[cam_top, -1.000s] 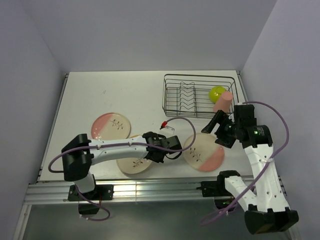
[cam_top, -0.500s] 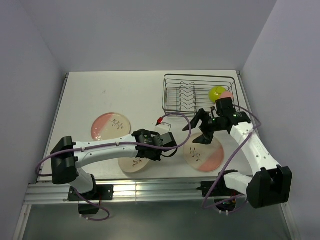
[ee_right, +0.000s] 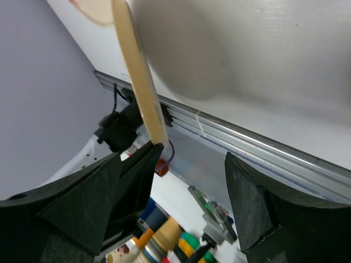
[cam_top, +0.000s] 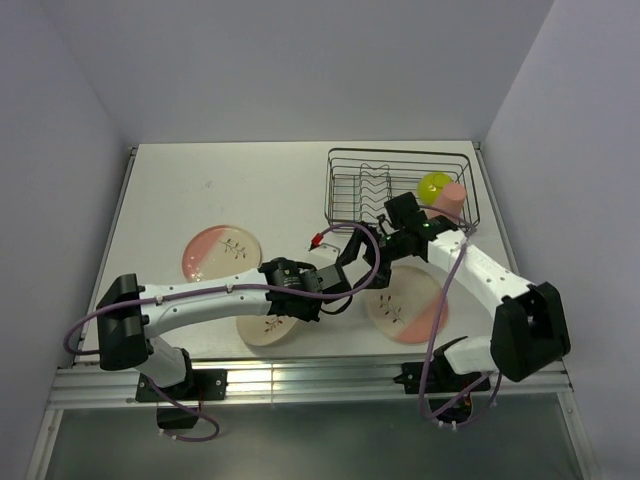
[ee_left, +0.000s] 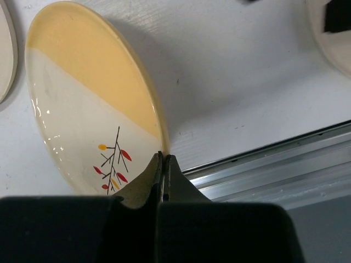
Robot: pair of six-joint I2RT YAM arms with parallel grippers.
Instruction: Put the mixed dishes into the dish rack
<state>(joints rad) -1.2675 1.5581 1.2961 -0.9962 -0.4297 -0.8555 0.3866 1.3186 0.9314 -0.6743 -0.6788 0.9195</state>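
White table (cam_top: 230, 190) fills middle of top view. Black wire rack (cam_top: 400, 158) sits at far right corner, wavy dividers (cam_top: 372, 195) in its left half, no plate in them.

L arm reaches in from near left, R arm from near right; wrists nearly meet mid-table, just in front of rack.

Three plates, all outside rack: left pink plate (cam_top: 222, 252) lies flat, close beside the yellow one; yellow plate (cam_top: 262, 328) held up off table near front edge, partly under L wrist; right pink plate (cam_top: 410, 310) near front, below R forearm.

Pink cup (cam_top: 447, 200) and green bowl (cam_top: 433, 184) touch each other in rack's right end. Shown by top view only.

Left gripper (ee_left: 163, 164): hidden under wrist from above. L wrist cam settles it: fingers pressed together, pinching near rim of yellow plate beside the sprig motif, shadow on table along plate's right rim, metal rail (ee_left: 263, 164) just beyond.

Right gripper (ee_right: 192, 156): R wrist cam shows jaws spread wide, nothing clamped. Shows too a plate rim edge-on, its lower end just by one fingertip; can't tell which plate. Looks past table's front edge, w/ cables and clutter below, none of it clear from above.
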